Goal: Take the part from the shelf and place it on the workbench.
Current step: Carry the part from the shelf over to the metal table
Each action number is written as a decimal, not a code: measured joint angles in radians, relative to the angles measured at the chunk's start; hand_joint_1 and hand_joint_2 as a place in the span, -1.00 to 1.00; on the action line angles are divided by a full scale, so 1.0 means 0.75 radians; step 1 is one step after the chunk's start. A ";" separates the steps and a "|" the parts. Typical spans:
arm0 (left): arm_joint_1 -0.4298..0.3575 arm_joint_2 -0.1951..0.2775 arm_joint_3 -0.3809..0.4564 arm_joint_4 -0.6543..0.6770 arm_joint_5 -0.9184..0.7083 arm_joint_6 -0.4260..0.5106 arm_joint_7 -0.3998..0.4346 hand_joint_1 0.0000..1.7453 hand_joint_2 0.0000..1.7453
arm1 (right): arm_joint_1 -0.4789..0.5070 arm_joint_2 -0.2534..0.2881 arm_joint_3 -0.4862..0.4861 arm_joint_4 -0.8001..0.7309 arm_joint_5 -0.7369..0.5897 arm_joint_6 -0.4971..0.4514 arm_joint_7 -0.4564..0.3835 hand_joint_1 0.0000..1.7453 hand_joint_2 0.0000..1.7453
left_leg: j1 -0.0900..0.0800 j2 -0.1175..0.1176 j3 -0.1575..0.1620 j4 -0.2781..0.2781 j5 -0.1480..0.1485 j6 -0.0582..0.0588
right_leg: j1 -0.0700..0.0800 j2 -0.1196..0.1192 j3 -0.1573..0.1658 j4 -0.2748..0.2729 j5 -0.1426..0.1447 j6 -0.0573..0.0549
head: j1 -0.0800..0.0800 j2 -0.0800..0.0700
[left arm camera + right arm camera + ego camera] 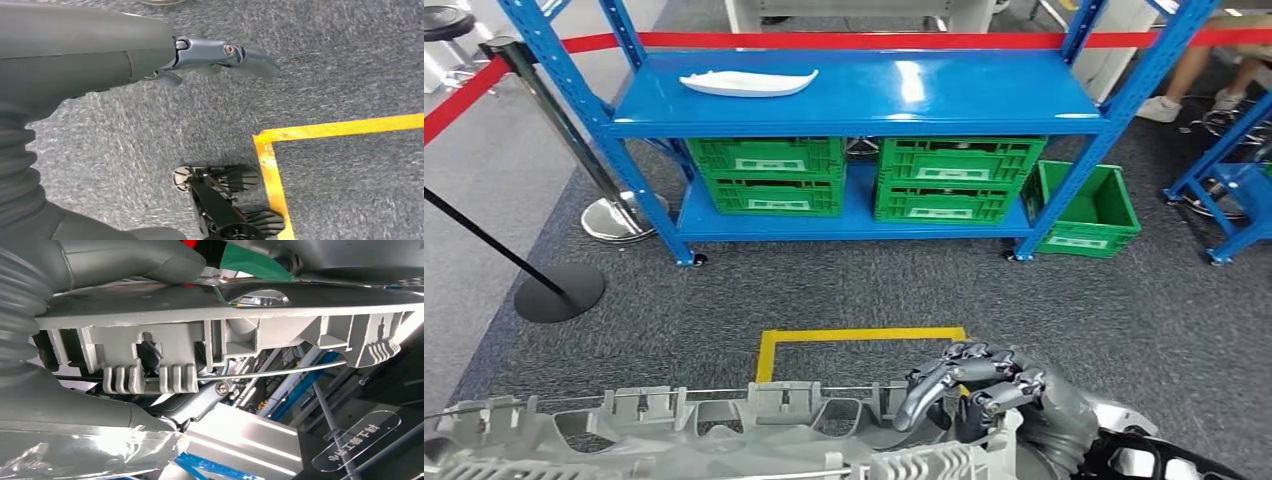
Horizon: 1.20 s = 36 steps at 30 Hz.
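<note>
Listing containers first: four green crates (859, 178) stacked in pairs on the lower deck of the blue shelf (854, 95); contents cannot be made out. One more green crate (1087, 208) sits on the carpet just beside the shelf's right post, open side up, inside bare. White moulded piece (748, 82) lies flat on the shelf's top deck, toward its left end.

Grey part (694, 435): long, ribbed, carried crosswise low before me. My right hand (984, 395) grips its right end, fingers curled over the top edge, thumb beneath. My left hand (220, 54) hangs above the carpet, fingers extended and apart, holding nothing.

Edges and room: yellow tape outline (859, 338) on the carpet between me and the shelf; red barrier belt (844, 40) running behind the shelf; stanchion bases (559, 292) at left. Bare grey carpet (844, 285) lies between tape and shelf.
</note>
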 joint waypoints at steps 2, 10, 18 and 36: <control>-0.003 -0.001 -0.001 0.000 -0.008 0.004 0.000 -1.00 1.00 | 0.008 -0.001 -0.016 0.000 -0.004 0.005 -0.012 1.00 1.00 | 0.001 0.029 -0.010 -0.001 0.008 0.012 | -0.004 -0.043 -0.069 0.153 -0.091 0.016 | 0.012 0.000; -0.010 -0.004 -0.002 0.000 0.020 0.013 0.023 -1.00 1.00 | 0.032 0.007 -0.037 -0.001 -0.021 0.019 0.002 1.00 1.00 | -0.008 0.135 -0.026 0.014 0.016 -0.008 | -0.013 -0.151 0.072 0.003 -0.042 0.024 | 0.017 0.000; -0.007 -0.007 0.003 0.001 0.046 0.016 0.047 -1.00 1.00 | 0.055 0.027 -0.042 -0.009 -0.049 -0.003 0.028 1.00 1.00 | -0.005 0.078 -0.126 0.222 -0.119 -0.048 | -0.010 -0.073 0.046 -0.027 -0.012 -0.047 | 0.011 0.000; 0.014 -0.008 0.012 0.001 0.034 0.050 0.067 -1.00 1.00 | 0.288 0.046 -0.154 -0.164 0.036 -0.176 -0.001 1.00 1.00 | -0.004 0.079 -0.041 0.035 0.000 0.010 | -0.013 -0.074 -0.187 0.388 -0.183 0.032 | 0.034 0.000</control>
